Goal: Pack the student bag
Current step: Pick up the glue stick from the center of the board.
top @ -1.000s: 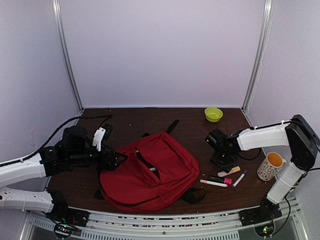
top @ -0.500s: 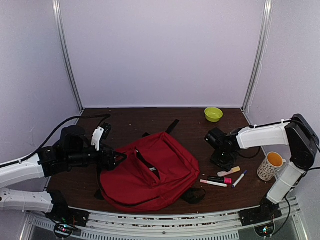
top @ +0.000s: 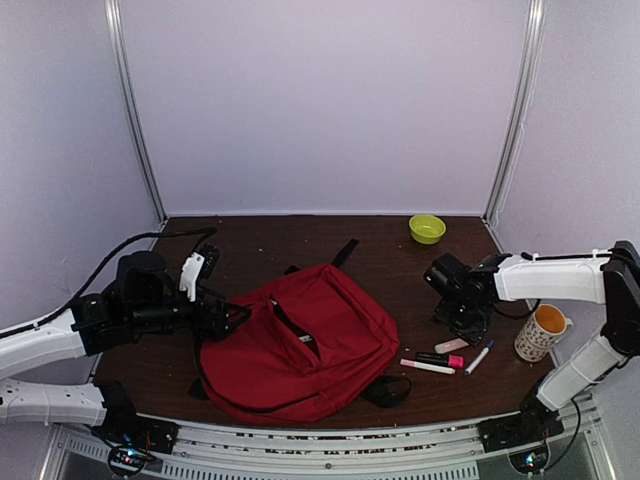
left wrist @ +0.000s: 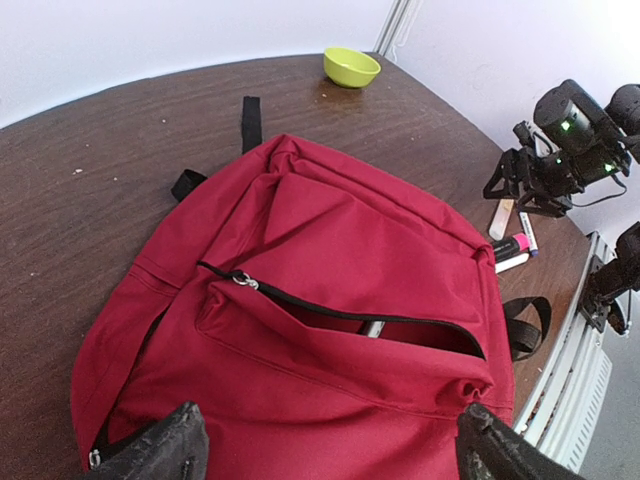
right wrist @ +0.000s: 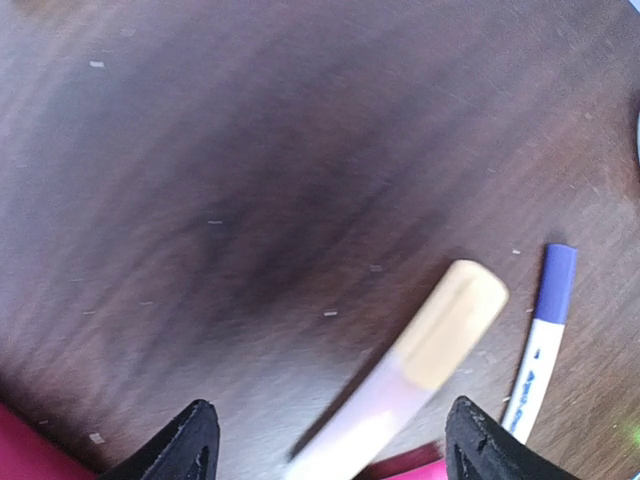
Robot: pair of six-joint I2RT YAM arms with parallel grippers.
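Student bag (left wrist: 330,260) flat on bench (left wrist: 90,180), just ahead of and below my left tool (left wrist: 330,455); front pocket zip open. Left tool spread wide, holding nothing. my right tool (right wrist: 325,445) also wide, tan-capped marker (right wrist: 445,320) lying between its fingers, blue-capped pen (right wrist: 545,320) just right.

left arm (top: 50,338): enters low from the left edge, forearm near level, wrist aimed toward the centre. left gripper (top: 238,318): jaws wide apart, nothing held; both fingertips (left wrist: 170,455) show at the bottom of its wrist view. right arm (top: 555,277): stretched leftward from its base, wrist bent downward. right gripper (top: 468,320): pointing down, jaws spread, gripping nothing.
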